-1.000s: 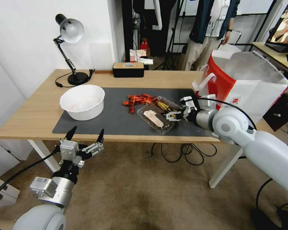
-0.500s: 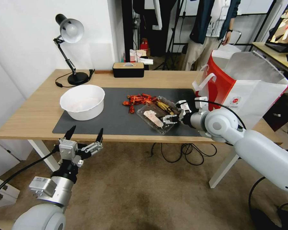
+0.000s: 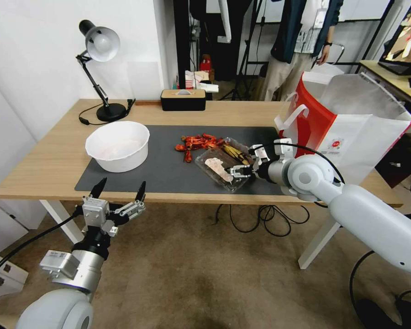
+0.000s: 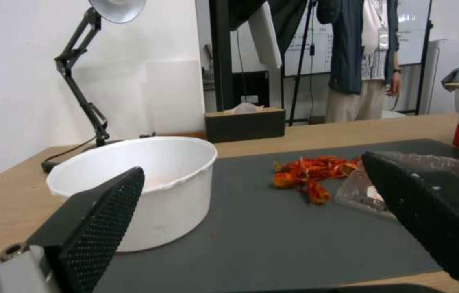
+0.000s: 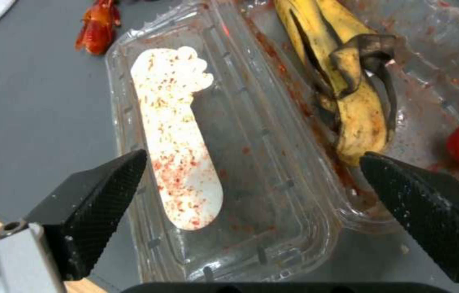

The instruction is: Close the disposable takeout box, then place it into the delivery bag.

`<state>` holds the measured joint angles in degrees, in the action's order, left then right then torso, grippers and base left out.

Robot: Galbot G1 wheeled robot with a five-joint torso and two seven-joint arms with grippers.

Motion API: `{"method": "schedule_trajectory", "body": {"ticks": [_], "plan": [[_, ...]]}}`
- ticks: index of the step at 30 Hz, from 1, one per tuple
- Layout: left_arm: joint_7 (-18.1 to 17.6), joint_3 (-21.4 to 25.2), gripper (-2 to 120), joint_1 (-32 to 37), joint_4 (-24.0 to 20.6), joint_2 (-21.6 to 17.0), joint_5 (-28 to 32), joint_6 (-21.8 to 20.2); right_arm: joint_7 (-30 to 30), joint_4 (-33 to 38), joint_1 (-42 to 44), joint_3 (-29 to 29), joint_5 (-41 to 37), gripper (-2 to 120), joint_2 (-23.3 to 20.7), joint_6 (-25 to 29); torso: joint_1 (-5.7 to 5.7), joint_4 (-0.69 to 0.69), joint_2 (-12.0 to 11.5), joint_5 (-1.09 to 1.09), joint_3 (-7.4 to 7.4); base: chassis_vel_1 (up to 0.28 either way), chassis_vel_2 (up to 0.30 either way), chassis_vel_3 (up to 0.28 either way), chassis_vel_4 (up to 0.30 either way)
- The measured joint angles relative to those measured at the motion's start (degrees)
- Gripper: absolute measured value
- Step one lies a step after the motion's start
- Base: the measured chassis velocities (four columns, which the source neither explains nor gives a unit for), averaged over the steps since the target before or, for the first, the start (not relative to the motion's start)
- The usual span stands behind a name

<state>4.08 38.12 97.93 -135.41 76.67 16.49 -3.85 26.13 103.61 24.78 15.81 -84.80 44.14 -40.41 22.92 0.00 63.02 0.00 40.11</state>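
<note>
As its lid lies flat open, the disposable takeout box (image 3: 224, 167) sits on the bench's (image 3: 45, 167) mat beside the delivery bag (image 3: 351, 123).
Right gripper (image 5: 251, 191) hovers over it with fingers spread; left gripper (image 3: 118, 194), also spread, idles. Thin, greasy plastic probably flexes: take the lid's free rim.

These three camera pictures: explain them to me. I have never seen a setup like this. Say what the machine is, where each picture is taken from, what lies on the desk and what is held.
This is a wheeled robot with two arms. One picture comes from its head, looking down at the table; the other two come from cameras on its wrists.

On the dark mat lie a white bowl, a heap of red scraps and the open takeout box, with a banana peel in one half and a speckled white strip in the other. The delivery bag stands at the right.

The right hand is open at the box's edge, holding nothing. The left hand, also open and empty, waits just in front of the table's front edge.
</note>
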Motion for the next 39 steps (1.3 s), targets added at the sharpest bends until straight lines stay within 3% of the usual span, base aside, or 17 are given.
{"method": "schedule_trajectory", "body": {"ticks": [39], "plan": [[-0.7, 0.0, 100, 0.7, -1.0, 1.3, -0.3, 0.7, 7.9, -0.8, -3.6, 1.6, -13.2, 100, 4.0, 1.1, 0.0, 0.0, 0.0, 0.0, 0.0, 0.0, 0.0, 0.0, 0.0]]}}
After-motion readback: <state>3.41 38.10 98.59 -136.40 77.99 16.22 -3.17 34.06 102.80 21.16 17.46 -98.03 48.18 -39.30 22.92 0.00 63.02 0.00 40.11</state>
